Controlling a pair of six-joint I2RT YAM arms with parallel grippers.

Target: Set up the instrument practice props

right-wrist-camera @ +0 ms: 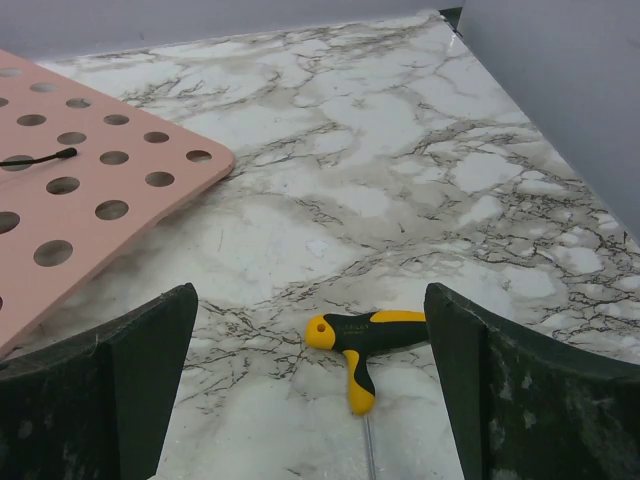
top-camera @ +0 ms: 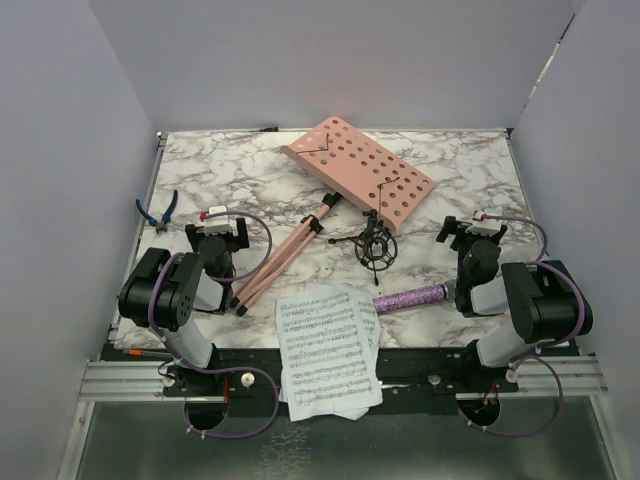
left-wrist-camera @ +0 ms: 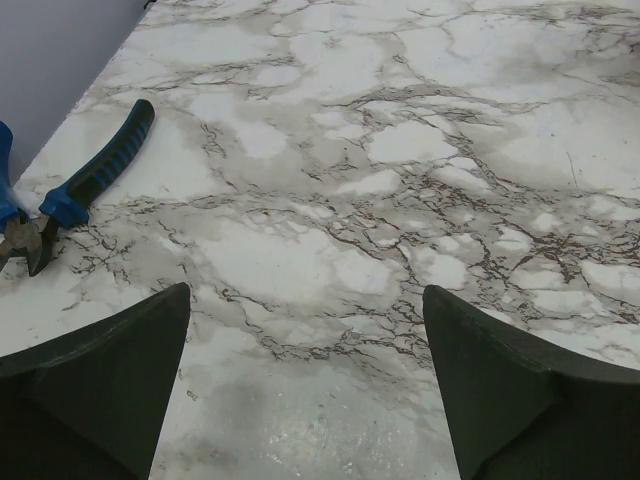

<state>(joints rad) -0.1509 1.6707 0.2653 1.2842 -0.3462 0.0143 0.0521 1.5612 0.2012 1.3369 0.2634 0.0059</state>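
The pink perforated music stand [top-camera: 362, 168] lies flat at the back middle of the marble table, its folded tripod legs [top-camera: 283, 256] pointing toward the near left. Its corner shows in the right wrist view [right-wrist-camera: 90, 200]. The white sheet-music pages [top-camera: 328, 348] lie at the near edge, overhanging it. The glittery purple microphone [top-camera: 410, 298] lies right of the pages. The small black tripod shock-mount [top-camera: 376, 248] stands between the stand and the microphone. My left gripper [top-camera: 222, 218] [left-wrist-camera: 306, 290] is open and empty over bare marble. My right gripper [top-camera: 470, 224] [right-wrist-camera: 311, 288] is open and empty.
Blue-handled pliers [top-camera: 158, 210] [left-wrist-camera: 90, 180] lie at the left edge, left of my left gripper. A yellow-handled screwdriver [right-wrist-camera: 368, 338] lies on the marble between my right gripper's fingers. Grey walls close in the table on three sides.
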